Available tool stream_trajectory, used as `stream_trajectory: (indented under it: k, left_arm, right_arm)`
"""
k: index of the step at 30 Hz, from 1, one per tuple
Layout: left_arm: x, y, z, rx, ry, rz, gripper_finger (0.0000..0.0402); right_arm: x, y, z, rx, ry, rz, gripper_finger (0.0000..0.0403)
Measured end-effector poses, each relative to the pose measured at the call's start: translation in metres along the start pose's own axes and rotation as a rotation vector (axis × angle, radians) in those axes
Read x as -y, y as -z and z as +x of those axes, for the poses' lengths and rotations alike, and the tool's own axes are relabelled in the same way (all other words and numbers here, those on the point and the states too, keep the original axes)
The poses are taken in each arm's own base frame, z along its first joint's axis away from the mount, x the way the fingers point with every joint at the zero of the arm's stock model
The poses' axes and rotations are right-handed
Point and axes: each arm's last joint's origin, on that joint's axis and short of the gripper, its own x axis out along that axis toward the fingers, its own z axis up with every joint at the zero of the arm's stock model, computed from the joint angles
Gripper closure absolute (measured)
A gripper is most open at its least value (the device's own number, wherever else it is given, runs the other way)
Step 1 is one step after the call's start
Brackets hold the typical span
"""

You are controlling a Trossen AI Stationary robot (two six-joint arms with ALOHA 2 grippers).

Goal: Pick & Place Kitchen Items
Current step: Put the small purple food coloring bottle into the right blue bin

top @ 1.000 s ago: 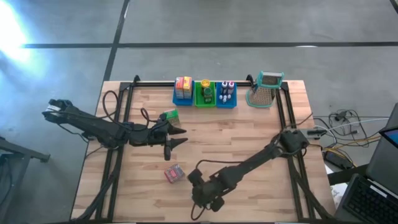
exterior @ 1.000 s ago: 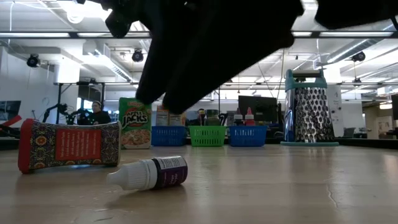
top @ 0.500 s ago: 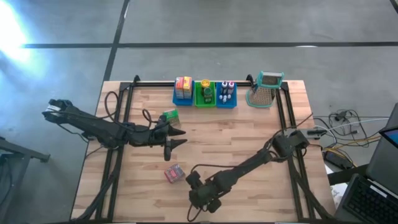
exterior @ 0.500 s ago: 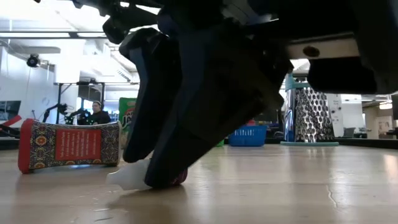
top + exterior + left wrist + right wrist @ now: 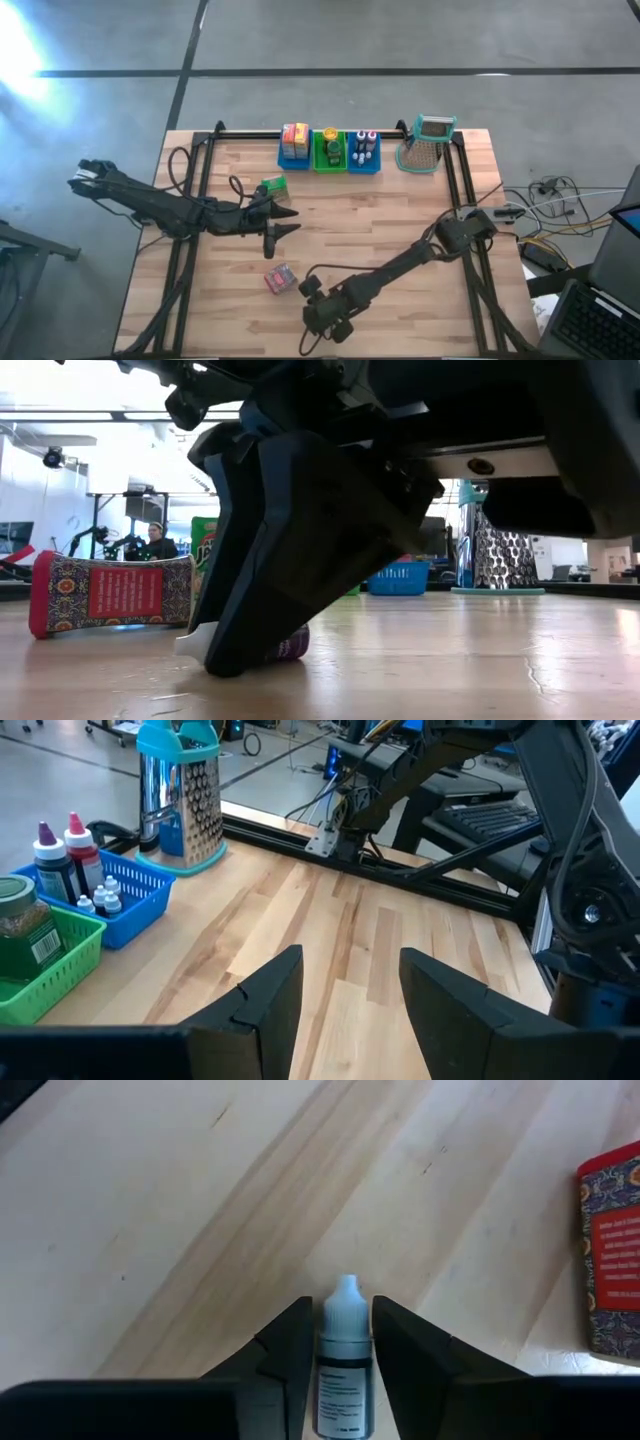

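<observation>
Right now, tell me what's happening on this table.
The right gripper is down at the near edge of the table, its fingers on either side of a small purple bottle with a white cap that lies on the wood. A red patterned packet lies just beside it. The left gripper hovers open over the middle of the table, holding nothing. Other items already sit in the blue and green bins at the far edge, next to a metal grater.

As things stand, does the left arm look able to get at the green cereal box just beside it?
Probably yes. The left tool hangs over bare wood next to the green cereal box, nothing between them. The right tool is far off, around the small purple dropper bottle.
</observation>
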Motion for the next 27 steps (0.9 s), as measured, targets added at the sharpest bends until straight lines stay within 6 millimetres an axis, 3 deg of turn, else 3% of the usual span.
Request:
stream_trajectory:
  k: [8, 13, 19, 27]
  left_arm:
    - [-0.001, 0.002, 0.000, -0.015, -0.005, -0.019, 0.0227]
    - [-0.001, 0.002, 0.000, -0.019, -0.010, -0.053, 0.0227]
    - [-0.002, 0.008, 0.002, -0.056, -0.022, -0.012, 0.0227]
    - [-0.010, 0.030, 0.003, -0.050, -0.109, 0.022, 0.0227]
  right_arm:
    - [0.004, 0.000, -0.004, -0.005, 0.000, 0.034, 0.0345]
    - [0.006, -0.008, -0.014, -0.018, -0.041, 0.031, 0.0350]
    - [0.009, -0.018, -0.055, 0.011, -0.082, 0.039, 0.0357]
    - [0.012, 0.005, -0.118, 0.227, -0.043, 0.098, 0.0394]
